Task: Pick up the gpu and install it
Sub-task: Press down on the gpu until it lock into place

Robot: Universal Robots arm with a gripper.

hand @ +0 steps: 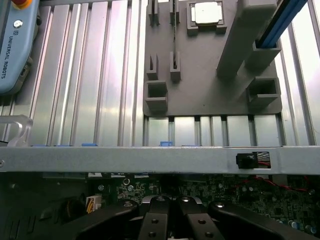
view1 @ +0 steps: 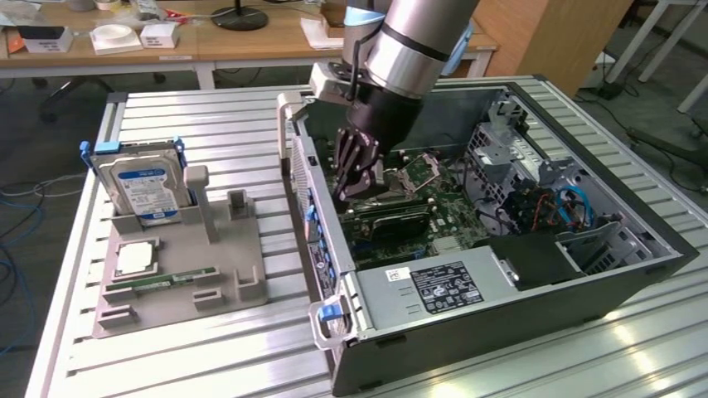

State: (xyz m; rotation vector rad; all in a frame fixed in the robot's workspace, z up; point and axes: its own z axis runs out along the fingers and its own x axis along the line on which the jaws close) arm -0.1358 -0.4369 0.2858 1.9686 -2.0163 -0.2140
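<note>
Now arm angled down, closed pincer [view1: 351, 192] inside computer case [view1: 619, 274].

One hard drive [view1: 144, 189], one computer case [view1: 498, 274], one parts tray [view1: 182, 282]

Bright overhead light glares off the ribbed aluminium tabletop [view1: 221, 133] in both views. The open computer case [view1: 619, 274] interior sits in shadow.

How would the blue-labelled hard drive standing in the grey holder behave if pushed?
The hard drive looks like a rigid metal box: probably stiff and heavy for its size. Standing on edge in the grey holder, its slot likely resists tipping. Its smooth sides may be slippery.
</note>
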